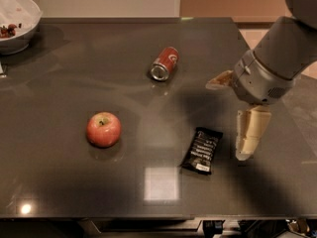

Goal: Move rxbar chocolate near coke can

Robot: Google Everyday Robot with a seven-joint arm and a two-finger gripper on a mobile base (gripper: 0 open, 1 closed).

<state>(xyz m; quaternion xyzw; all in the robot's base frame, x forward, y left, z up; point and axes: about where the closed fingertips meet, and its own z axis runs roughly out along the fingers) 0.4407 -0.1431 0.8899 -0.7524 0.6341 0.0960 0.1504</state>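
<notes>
The rxbar chocolate (201,150), a flat black wrapper with white lettering, lies on the dark table (59,182) right of centre, towards the front. The coke can (165,63), red with a silver end, lies on its side at the back centre. My gripper (246,151) hangs from the grey arm (277,58) at the right. It is just to the right of the bar and above the table, apart from the bar. The can is well away to the back left of the gripper.
A red apple (103,129) sits left of centre. A white bowl (20,21) with some food stands at the back left corner. The table's right edge runs just behind the arm.
</notes>
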